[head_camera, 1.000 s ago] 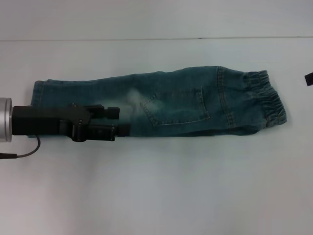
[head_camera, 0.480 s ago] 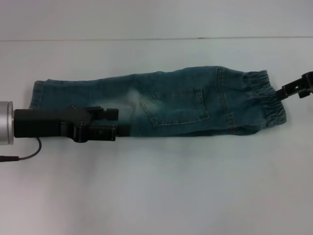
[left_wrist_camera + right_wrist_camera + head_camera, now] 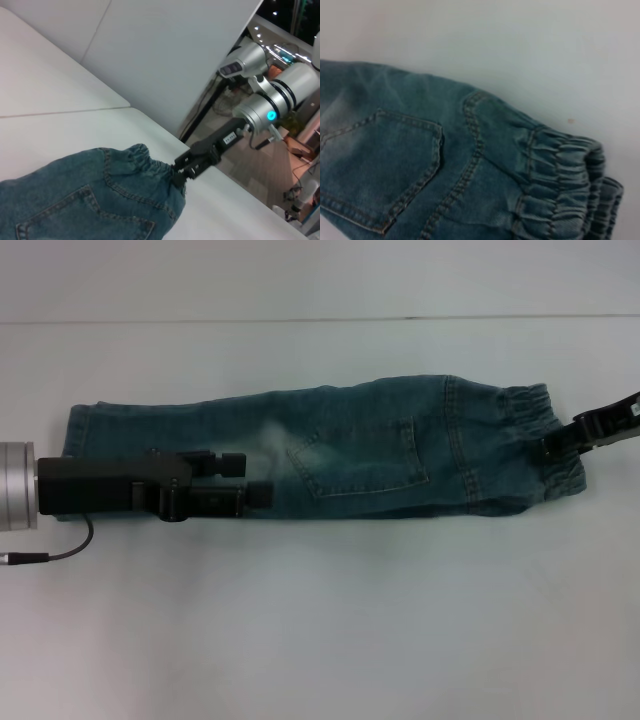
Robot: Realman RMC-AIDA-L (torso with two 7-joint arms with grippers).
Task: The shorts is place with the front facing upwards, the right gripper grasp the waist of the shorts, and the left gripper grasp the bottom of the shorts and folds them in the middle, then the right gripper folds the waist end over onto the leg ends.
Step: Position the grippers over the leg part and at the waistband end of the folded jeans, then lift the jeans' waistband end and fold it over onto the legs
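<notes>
One pair of blue denim shorts (image 3: pixel 330 450) lies flat on a white desk (image 3: pixel 320 620), already folded lengthwise into a long narrow strip. Its long axis runs side to side across the desk, tilted slightly so the waist end sits a little farther back. The gathered elastic waistband (image 3: pixel 545 445) points toward the robot's right; the leg hems (image 3: pixel 80 430) point toward its left. A stitched pocket (image 3: pixel 365 455) faces upward near the middle of the strip.

From the left edge, the left arm reaches in level and low, nearly parallel with the shorts. Its left tool (image 3: pixel 245 475) rests over the near edge of the fabric, roughly a third of the way along from the leg hems. Two dark fingers extend side by side with a wide gap, and nothing appears to be held between them.

From the right edge, the right arm comes in at a slant, angled downward toward the waist. The right tool (image 3: pixel 555 445) touches the outer end of the waistband. In the left wrist view, the right tool (image 3: pixel 181 172) sits right against the elastic edge of the shorts (image 3: pixel 95 195); whether its fingers have closed on the cloth cannot be told.

The right wrist view shows the waistband (image 3: pixel 565 185) close up, bunched in ridges against the desk.
</notes>
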